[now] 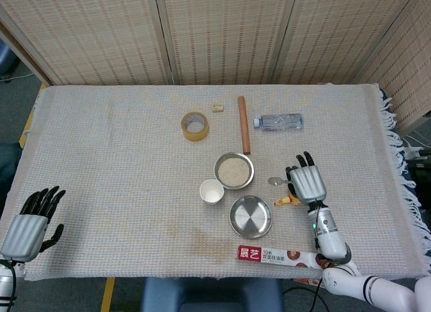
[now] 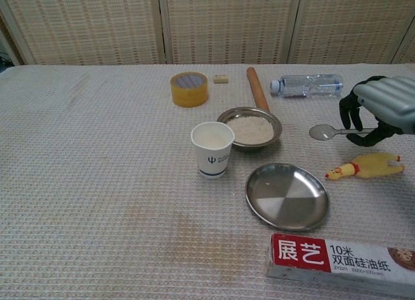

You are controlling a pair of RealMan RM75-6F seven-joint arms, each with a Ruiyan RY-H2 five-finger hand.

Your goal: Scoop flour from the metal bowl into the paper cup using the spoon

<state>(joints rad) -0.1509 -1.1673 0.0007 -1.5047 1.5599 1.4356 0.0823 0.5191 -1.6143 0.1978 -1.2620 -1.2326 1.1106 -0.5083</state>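
Right hand (image 2: 382,109) is up off the table w/ its fingers (image 2: 351,113) curled round the handle of the spoon (image 2: 322,131), so it's grasping it near the far end and the spoon sticks out level toward the middle, nothing in it afaict. Just below the hand on the cloth is a yellow rubber chicken toy (image 2: 363,165), not touching. Moving out from there, the metal bowl (image 2: 249,127) w/ flour sits well to the inner side of the spoon tip, and the paper cup (image 2: 213,149) stands upright just beside the bowl's near-left edge; can't tell if they touch. An empty steel plate (image 2: 287,196) lies in front of the bowl, then a box of baking paper (image 2: 340,263) at the near edge. Further back: a rolling pin (image 1: 244,124) whose near end reaches the bowl's rim, a water bottle (image 1: 279,122) lying on its side, a roll of tape (image 1: 194,126) and a tiny block (image 1: 217,108). Left hand (image 1: 30,222) is way off at the table's corner, fingers loose and apart, holding nothing. Handling-wise imo: spoon is light, stiff and slick metal, so a grip that far back means it could twist once flour loads the front. Flour's loose and spills easy, so keep it level on the short trip. Cup is light paper and prob tips if the spoon knocks the rim; bowl is shallow and could skid on a hard dig.
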